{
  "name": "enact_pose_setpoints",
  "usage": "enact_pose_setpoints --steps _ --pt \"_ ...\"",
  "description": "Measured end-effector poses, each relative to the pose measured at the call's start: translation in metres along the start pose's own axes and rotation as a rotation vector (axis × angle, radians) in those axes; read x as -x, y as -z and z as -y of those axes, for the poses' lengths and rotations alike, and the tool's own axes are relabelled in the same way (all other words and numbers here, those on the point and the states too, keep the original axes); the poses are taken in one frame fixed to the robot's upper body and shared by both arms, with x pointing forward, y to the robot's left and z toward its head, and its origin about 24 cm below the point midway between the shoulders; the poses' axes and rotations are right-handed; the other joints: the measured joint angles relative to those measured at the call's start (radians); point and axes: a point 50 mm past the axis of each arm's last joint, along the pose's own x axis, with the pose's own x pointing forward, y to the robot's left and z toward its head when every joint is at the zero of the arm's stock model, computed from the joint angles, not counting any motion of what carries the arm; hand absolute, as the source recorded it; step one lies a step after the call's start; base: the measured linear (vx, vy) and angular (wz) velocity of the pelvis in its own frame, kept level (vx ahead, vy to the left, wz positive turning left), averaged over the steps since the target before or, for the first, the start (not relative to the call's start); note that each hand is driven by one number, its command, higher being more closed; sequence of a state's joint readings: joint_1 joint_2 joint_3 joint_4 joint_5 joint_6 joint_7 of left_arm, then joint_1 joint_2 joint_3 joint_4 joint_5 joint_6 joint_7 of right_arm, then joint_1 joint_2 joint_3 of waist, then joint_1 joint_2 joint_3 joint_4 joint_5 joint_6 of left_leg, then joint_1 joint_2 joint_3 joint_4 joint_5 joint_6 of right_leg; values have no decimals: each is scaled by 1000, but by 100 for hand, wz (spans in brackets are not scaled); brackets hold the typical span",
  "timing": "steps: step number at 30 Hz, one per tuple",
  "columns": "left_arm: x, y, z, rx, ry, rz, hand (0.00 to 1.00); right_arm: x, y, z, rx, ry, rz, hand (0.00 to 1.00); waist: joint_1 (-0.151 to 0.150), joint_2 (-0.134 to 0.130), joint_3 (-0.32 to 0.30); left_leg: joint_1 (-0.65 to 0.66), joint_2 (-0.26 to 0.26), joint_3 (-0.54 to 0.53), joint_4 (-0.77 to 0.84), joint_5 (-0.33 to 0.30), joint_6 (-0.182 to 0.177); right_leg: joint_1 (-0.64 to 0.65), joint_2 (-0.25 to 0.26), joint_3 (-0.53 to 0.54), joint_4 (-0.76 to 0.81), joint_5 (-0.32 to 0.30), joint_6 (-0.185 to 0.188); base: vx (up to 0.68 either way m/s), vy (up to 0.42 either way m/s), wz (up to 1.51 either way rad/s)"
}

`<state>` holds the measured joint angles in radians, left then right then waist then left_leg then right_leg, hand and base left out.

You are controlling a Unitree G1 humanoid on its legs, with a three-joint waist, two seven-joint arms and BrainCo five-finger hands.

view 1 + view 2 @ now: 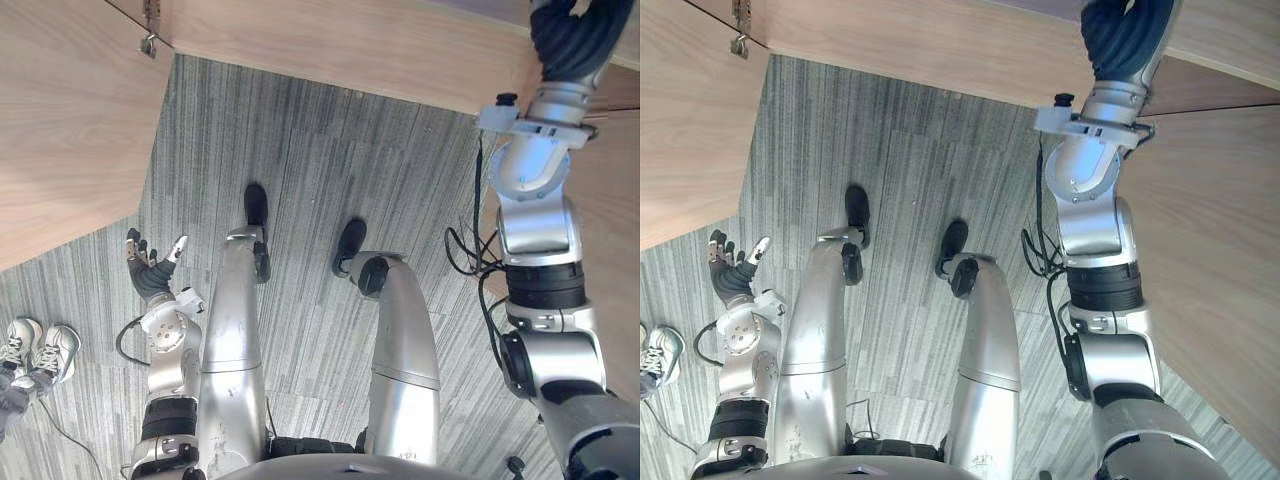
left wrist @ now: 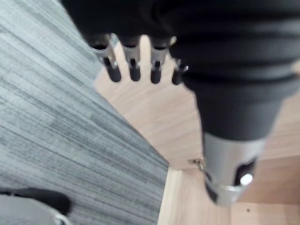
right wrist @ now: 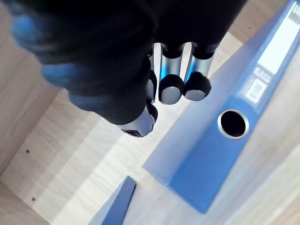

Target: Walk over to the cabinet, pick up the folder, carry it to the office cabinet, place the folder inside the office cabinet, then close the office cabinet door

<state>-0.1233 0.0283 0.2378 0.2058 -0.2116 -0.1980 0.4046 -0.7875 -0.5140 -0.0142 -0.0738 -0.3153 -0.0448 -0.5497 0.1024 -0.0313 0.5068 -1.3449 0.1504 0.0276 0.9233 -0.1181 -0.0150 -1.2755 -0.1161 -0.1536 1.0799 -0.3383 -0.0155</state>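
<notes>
The blue folder (image 3: 211, 154) lies flat on a pale wooden shelf (image 3: 70, 154) inside the cabinet, its spine with a round metal finger hole and a white label facing out. My right hand (image 3: 171, 79) hovers close above it with fingers curled closed and nothing between them; they do not touch the folder. In the head views the right arm reaches up and forward, and the right hand (image 1: 1125, 35) goes out past the upper edge by the wood panels. Low beside my left leg hangs my left hand (image 1: 150, 265), open and empty.
A wooden cabinet door (image 1: 60, 130) with a metal hinge (image 1: 148, 40) stands open on the left. More wood panelling (image 1: 1210, 250) runs along the right. A second blue folder corner (image 3: 117, 204) lies near the first. A person's shoes (image 1: 35, 350) stand on the grey carpet at far left.
</notes>
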Motion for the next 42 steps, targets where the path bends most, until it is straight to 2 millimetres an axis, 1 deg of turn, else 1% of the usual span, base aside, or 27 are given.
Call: enact_pose_setpoints --steps 3,5,11,14,20,25,29,33,42 --pt "0 0 0 0 -2 0 0 10 5 -4 -4 -17 -38 100 -5 0 0 2 3 2 0 0 0 0 3 2 0 2 -2 -3 13 -3" --pt "0 0 0 -1 -2 -1 0 13 6 -6 -9 -23 -47 100 -4 0 0 3 5 2 1 0 0 -1 4 3 0 3 -3 0 0 0" --pt "0 0 0 -1 -2 -1 0 14 11 -9 0 -50 -64 100 -1 0 0 3 6 4 1 0 0 -3 5 5 -2 6 -1 0 0 0" --pt "0 0 0 -1 -1 -1 0 14 15 -18 8 -91 -82 100 -1 0 0 2 8 5 0 0 0 -3 5 5 -4 8 -1 0 0 0" --pt "0 0 0 0 -1 0 0 7 18 -34 4 -149 -96 100 3 0 0 2 8 6 -1 0 0 -4 5 5 -6 10 -1 0 0 0" --pt "0 0 0 1 1 0 0 0 15 -44 -19 -192 -96 100 6 0 0 0 8 6 -2 0 0 -6 5 5 -6 10 -1 0 0 0" --pt "0 0 -1 2 -2 1 0 -8 8 -53 -32 -218 -71 100 6 0 0 -1 8 6 -2 0 0 -7 4 4 -6 10 -1 0 0 0" --pt "0 0 -1 3 -2 1 0 -19 4 -56 -48 -211 -62 100 8 0 0 -6 7 6 -3 0 0 -12 2 4 -5 10 -1 0 0 0" --pt "-1 -1 -1 23 10 3 0 -38 5 -58 -100 -192 -99 100 8 0 0 -8 5 4 -2 0 0 -13 -1 1 -4 10 -1 0 0 0"
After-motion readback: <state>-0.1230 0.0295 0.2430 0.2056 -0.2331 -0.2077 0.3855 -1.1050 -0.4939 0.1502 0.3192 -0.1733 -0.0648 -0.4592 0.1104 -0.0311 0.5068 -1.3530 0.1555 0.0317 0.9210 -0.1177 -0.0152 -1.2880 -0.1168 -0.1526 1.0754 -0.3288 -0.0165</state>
